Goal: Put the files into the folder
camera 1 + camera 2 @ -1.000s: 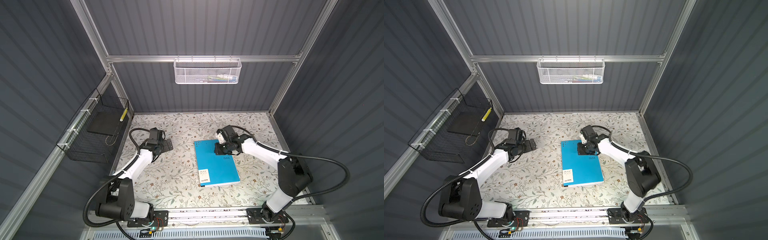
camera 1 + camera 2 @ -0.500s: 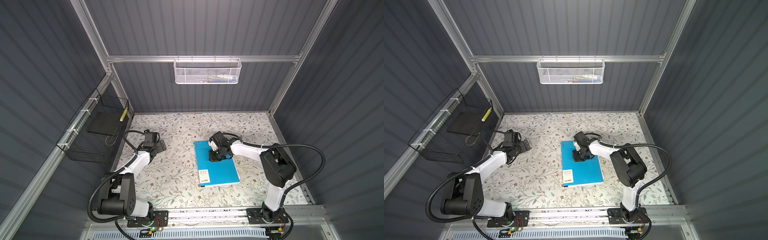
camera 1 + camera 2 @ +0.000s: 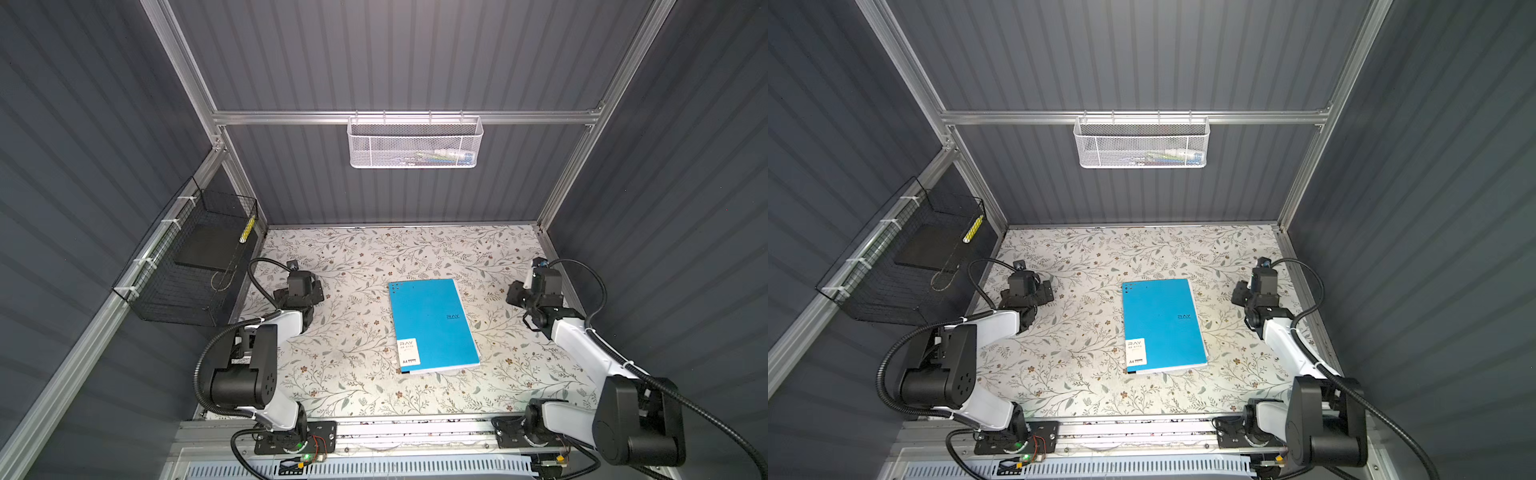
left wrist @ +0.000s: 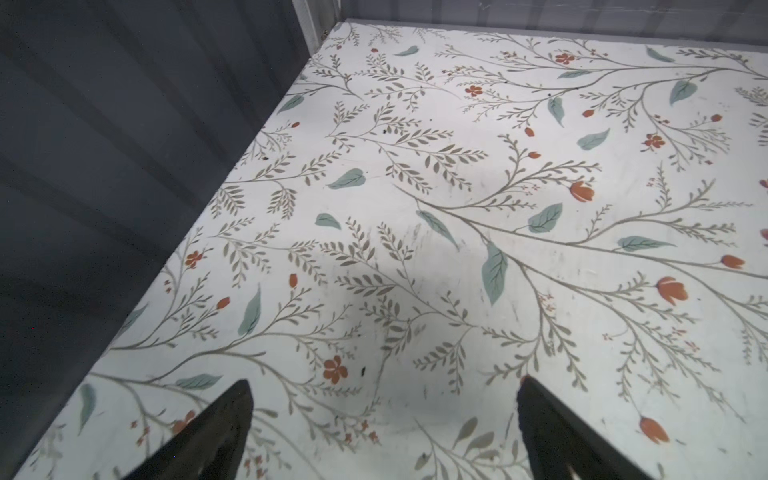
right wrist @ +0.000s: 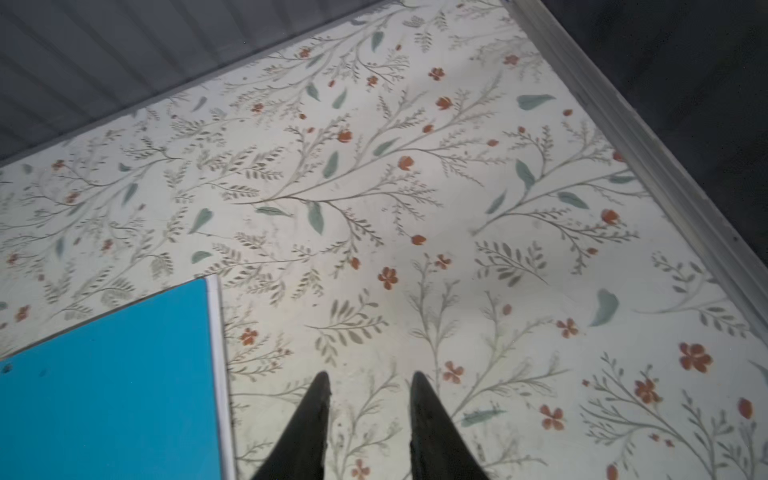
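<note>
Since a second ago right hand (image 5: pixel 370 376) pulled off folder (image 3: pixel 432 324) to the right, released, empty; left hand (image 4: pixel 385 380) spread wide, empty. Folder shut, files (image 5: pixel 218 353) edge peeking: likely done.

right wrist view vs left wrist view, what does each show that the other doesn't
Only the right wrist view: a corner of the blue folder, with the white edge of the files showing along its side, and the right gripper, jaws partly apart and empty. Only the left wrist view: the left gripper, jaws wide apart and empty. Both: the floral table and grey walls.
</note>
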Action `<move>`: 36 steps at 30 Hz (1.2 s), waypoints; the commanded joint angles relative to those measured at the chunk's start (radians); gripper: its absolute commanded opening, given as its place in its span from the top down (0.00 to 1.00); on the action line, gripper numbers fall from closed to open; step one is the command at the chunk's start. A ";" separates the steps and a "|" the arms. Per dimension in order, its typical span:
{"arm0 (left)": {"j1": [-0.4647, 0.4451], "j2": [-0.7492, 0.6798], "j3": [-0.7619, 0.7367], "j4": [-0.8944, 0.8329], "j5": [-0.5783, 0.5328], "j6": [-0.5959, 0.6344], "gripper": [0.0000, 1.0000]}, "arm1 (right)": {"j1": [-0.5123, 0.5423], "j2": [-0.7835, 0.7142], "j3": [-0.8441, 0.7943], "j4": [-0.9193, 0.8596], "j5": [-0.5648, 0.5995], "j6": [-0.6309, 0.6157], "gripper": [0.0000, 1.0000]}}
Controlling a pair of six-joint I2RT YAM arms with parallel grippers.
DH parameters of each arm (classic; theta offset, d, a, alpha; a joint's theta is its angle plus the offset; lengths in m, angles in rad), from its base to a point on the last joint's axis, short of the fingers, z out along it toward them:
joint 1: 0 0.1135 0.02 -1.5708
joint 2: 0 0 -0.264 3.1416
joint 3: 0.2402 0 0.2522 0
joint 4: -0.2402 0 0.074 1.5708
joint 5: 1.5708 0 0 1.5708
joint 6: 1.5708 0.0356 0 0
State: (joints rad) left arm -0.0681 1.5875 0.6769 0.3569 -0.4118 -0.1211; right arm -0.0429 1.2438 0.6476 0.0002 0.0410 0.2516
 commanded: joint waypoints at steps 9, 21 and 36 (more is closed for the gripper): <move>0.007 0.124 -0.225 0.589 0.270 0.141 0.01 | -0.037 0.101 -0.199 0.621 0.002 -0.131 0.29; 0.005 0.129 -0.197 0.539 0.261 0.141 0.00 | 0.013 0.193 -0.365 1.017 0.034 -0.209 0.01; 0.006 0.131 -0.193 0.535 0.263 0.140 0.01 | 0.014 0.216 -0.338 1.008 0.061 -0.203 0.01</move>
State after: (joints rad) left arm -0.0681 1.7153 0.4618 0.8619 -0.1589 -0.0025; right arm -0.0299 1.4570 0.2996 0.9730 0.0830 0.0624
